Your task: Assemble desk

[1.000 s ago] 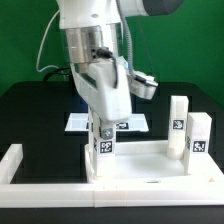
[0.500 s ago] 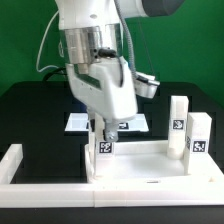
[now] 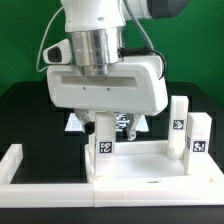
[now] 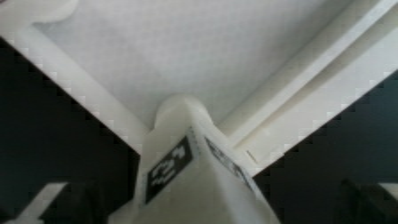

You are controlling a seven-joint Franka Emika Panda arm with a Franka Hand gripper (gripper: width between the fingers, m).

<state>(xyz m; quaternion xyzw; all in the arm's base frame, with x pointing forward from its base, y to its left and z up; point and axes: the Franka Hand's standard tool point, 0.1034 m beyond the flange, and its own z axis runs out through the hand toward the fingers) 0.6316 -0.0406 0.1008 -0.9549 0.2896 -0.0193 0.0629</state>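
Now turned broadside since the earlier frames, gripper (image 3: 108,124) hanging spread wide, gripping nothing, above leg block (image 3: 104,140). Standing upright, long axis vertical, at tabletop panel (image 3: 150,165) corner. Showing only in wrist view: panel rims (image 4: 71,85) converging behind the block (image 4: 178,165).

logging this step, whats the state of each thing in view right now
pincer: open, above the leg at the tabletop's corner, holding nothing
leg at the corner: upright on the tabletop, let go
tabletop: lying flat against the border wall, rim up
two fitted legs: upright, side by side at the exterior view's right
border wall: in place along the table edge
marker board: flat on the table behind the arm
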